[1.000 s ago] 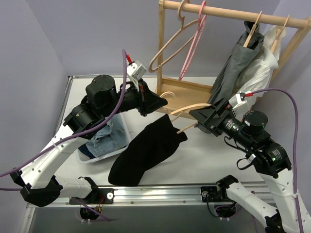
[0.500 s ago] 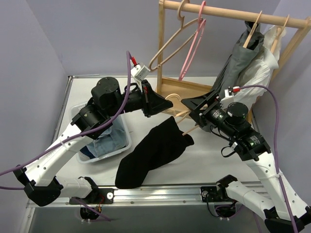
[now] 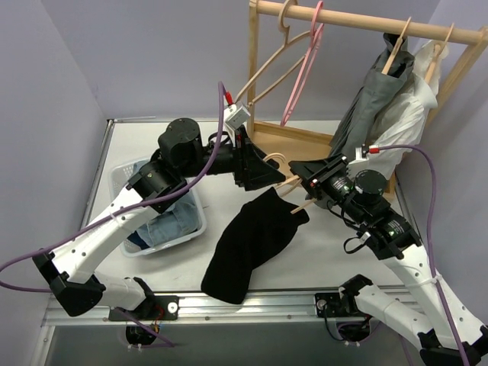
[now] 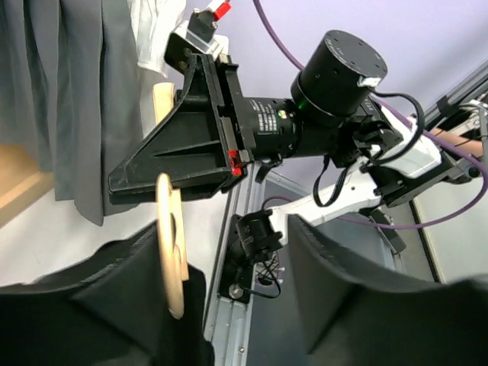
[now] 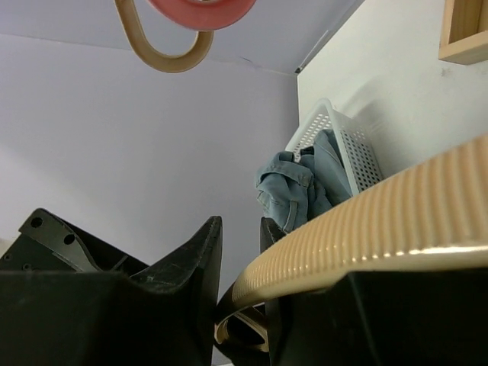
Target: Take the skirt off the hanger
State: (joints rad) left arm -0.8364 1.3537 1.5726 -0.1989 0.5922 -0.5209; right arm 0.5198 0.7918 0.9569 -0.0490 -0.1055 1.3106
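At centre frame, the left pincer (image 4: 229,252) has sprung wide off the hanger (image 4: 169,252) as the right pincer (image 5: 239,229) clamps it, so the left can likely strip the skirt (image 3: 255,240).

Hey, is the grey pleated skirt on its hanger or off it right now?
On it. The grey skirt hangs from a wooden hanger hooked over the rack rail, the hanger's neck sticking out of the waistband.

I can't make out any readable text, brand or number from here. A small pale sticker (image 4: 286,114) sits on the black motor housing (image 4: 267,126) just behind the right gripper (image 4: 137,183) in my left wrist view, but its print is too small and blurred to read
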